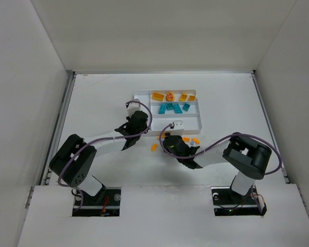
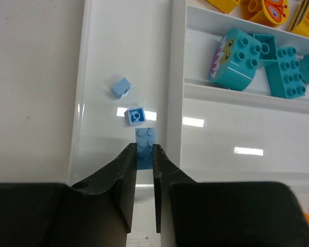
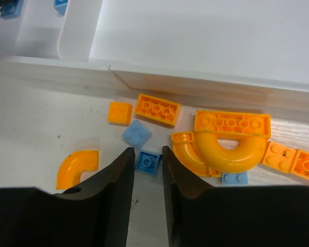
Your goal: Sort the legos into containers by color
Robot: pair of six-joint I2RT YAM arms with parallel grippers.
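The white tray (image 1: 188,123) holds yellow-orange legos (image 1: 171,96) in its far section and teal legos (image 1: 173,107) in the one beside it. My left gripper (image 1: 135,119) is over the narrow left section, shut on a blue brick (image 2: 146,135) low above the floor (image 2: 100,77), near two light blue bricks (image 2: 135,116). My right gripper (image 3: 148,150) is open on the table, its fingers either side of a blue brick (image 3: 148,161). A light blue brick (image 3: 136,134), an orange arch (image 3: 232,149) and an orange flat brick (image 3: 156,109) lie around it.
The tray's near wall (image 3: 195,82) stands just beyond the loose pile. An orange curved bit (image 3: 78,165) lies left of my right fingers, and more orange bricks (image 3: 293,162) lie to the right. White walls enclose the table (image 1: 92,103).
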